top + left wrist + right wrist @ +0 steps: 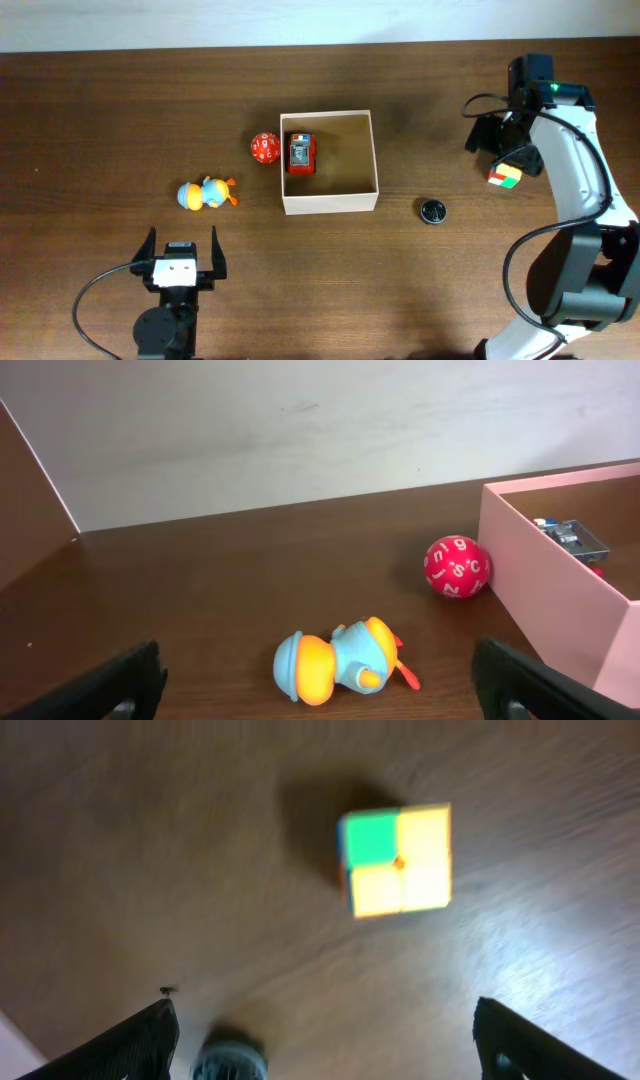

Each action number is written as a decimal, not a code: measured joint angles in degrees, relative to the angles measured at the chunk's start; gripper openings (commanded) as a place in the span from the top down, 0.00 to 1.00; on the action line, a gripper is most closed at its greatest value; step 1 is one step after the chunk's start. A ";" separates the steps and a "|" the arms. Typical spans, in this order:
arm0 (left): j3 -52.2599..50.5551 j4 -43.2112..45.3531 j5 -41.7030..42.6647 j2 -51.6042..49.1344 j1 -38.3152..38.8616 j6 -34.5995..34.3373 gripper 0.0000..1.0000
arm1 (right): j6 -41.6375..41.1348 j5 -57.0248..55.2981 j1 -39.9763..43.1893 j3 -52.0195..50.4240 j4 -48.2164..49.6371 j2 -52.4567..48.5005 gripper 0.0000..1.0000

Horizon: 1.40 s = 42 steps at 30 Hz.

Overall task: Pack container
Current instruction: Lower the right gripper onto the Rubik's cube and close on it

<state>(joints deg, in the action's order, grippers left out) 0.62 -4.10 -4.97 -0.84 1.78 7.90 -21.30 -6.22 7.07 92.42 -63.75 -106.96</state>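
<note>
Container (330,203) sits at the middle of the table, open side up, with one red toy car (300,154) already lying inside against its 9 o'clock wall; taking the box as the centre of the dial, everything else is still outside.

Nearest the robot, at 7 o'clock, the left gripper (183,233) is held well up with its fingers spread wide and nothing between them, facing the toys ahead. A small black round cap (432,211) lies at 4 o'clock, near the box but apart from it. An orange-and-blue duck toy (207,193) lies on its side at 8 o'clock. At 3 o'clock, well apart, the right gripper (322,1015) hovers above a colourful puzzle cube (505,178), jaws spread and empty; its wrist view is blurred. Farthest, a red lettered ball (264,148) rests just beside the 10 o'clock corner.

Packing looks barely begun, and the step in hand seems to be picking up the cube. That calls for lowering the right fingers squarely over two opposite faces, closing, then carrying it toward 9 o'clock over the wall into the free tan floor.
</note>
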 measured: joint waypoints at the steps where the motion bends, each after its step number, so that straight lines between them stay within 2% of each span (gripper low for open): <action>1: 0.00 0.00 0.00 0.00 0.00 0.02 0.01 | -0.35 -0.98 0.00 0.00 0.76 0.00 0.11; 7: 0.00 0.00 0.00 0.00 0.00 0.02 0.01 | -1.01 -6.23 0.17 -0.02 4.72 -0.07 0.11; 14: 0.00 0.00 0.00 0.00 0.00 0.02 0.01 | 3.56 -6.99 3.23 -0.04 5.57 -2.51 0.11; 22: 0.00 0.00 0.00 0.00 0.00 0.02 0.01 | 13.35 1.49 10.69 -0.11 6.86 -3.58 0.11; 28: 0.00 0.00 0.00 0.00 0.00 0.02 0.01 | 21.55 9.44 10.49 -0.61 8.72 -3.61 0.11; 42: 0.00 0.00 0.00 0.00 0.00 0.02 0.01 | 24.98 12.22 10.10 -7.50 15.47 -7.56 0.11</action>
<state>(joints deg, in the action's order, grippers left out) 0.62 -4.10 -4.97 -0.84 1.78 7.92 3.68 6.00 17.17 84.93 -48.27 -114.52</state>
